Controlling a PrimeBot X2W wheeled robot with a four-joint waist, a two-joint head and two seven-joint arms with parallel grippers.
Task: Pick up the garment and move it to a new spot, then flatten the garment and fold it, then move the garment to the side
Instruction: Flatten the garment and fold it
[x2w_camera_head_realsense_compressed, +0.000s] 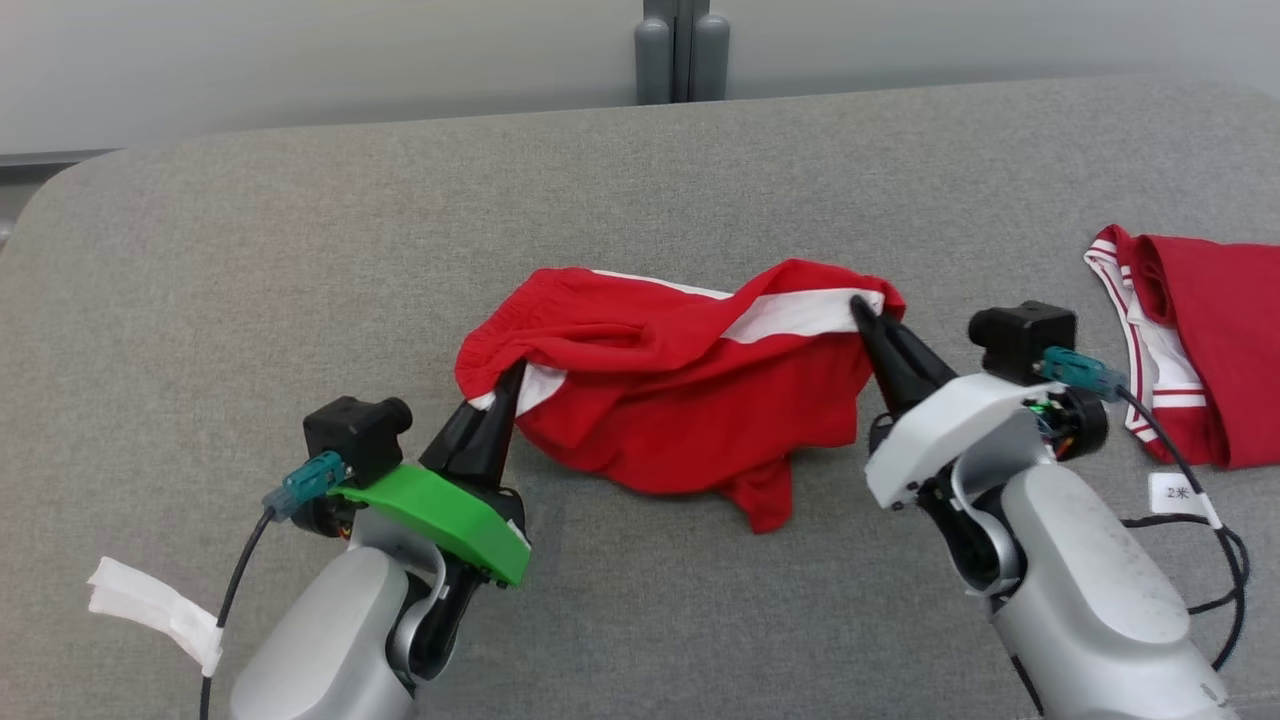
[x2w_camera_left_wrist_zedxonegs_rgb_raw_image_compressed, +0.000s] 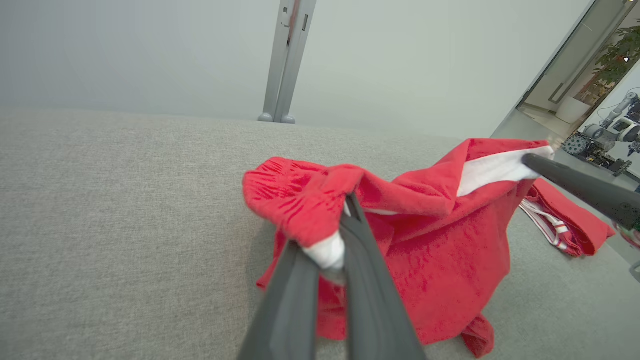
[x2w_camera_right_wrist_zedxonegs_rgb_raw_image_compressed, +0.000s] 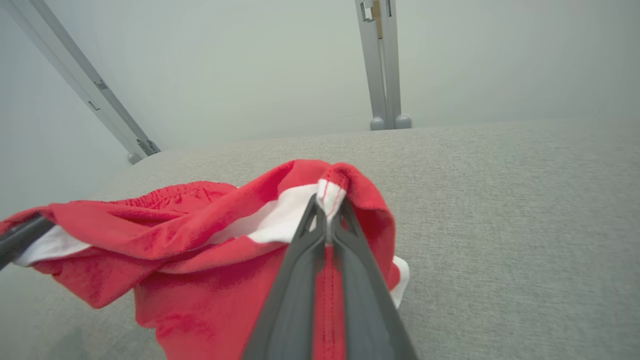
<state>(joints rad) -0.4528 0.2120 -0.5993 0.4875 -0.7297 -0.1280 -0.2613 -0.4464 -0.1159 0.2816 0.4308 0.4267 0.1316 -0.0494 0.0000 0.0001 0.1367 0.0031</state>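
Nearest to me, my left gripper (x2w_camera_head_realsense_compressed: 505, 385) was closed on the garment (x2w_camera_head_realsense_compressed: 680, 410) – its two dark fingers (x2w_camera_left_wrist_zedxonegs_rgb_raw_image_compressed: 370, 300) pinched a white-trimmed edge at the garment's left end, just beside the gathered waistband. My right gripper (x2w_camera_head_realsense_compressed: 862, 308) was also closed. It held the right end at the place where a white stripe meets a stitched seam, and in the right wrist view the cloth stood up a little above the grip. The garment was red with a white stripe. Its upper edge was lifted and ran from one gripper to the other, while the lower part sagged in folds and touched the grey padded surface (x2w_camera_head_realsense_compressed: 300, 250). It was about in the middle of this surface, on the half nearer to me. Well apart from it, on my right side, a second red garment (x2w_camera_head_realsense_compressed: 1210, 340) with red-and-white striped trim lay on the same surface. Behind everything — past the far edge of the surface — a grey metal post (x2w_camera_head_realsense_compressed: 682, 50) stood against a pale wall (x2w_camera_head_realsense_compressed: 300, 60).
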